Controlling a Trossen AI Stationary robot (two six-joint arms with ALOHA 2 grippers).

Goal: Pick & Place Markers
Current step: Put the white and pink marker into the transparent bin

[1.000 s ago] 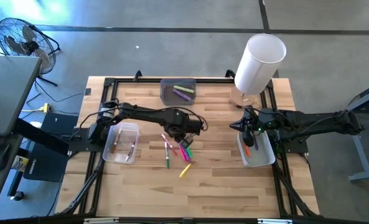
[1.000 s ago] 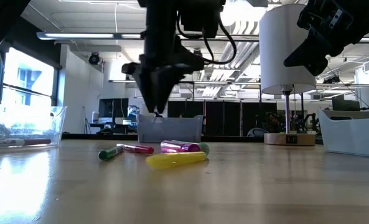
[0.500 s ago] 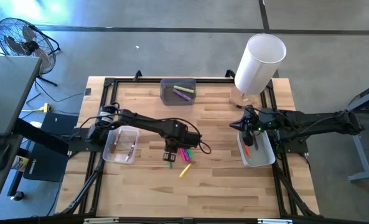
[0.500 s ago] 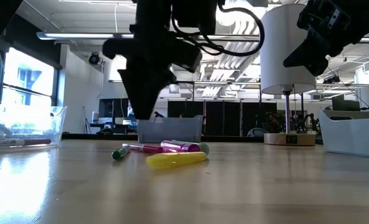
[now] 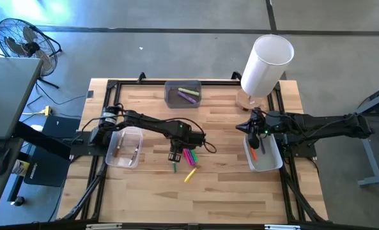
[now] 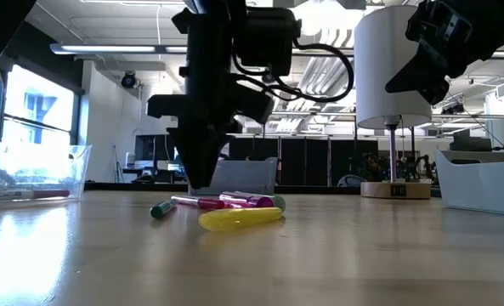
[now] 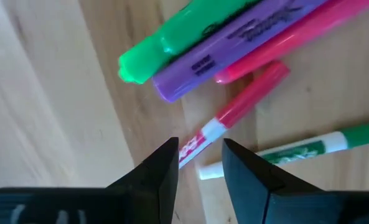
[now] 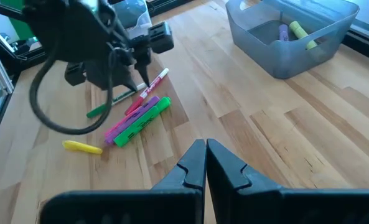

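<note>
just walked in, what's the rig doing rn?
Sorting markers into bins. The left gripper is down over the loose pile of markers mid-table, fingers open around the white end of a red marker, not closed on it. The right gripper waits shut above the right-hand bin, holding nothing. Some markers already lie in the left bin and the far grey bin.

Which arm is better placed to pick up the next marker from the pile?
The left. Its open pincer hangs right over the red marker in the pile, while the right pincer waits shut above the right tray.
</note>
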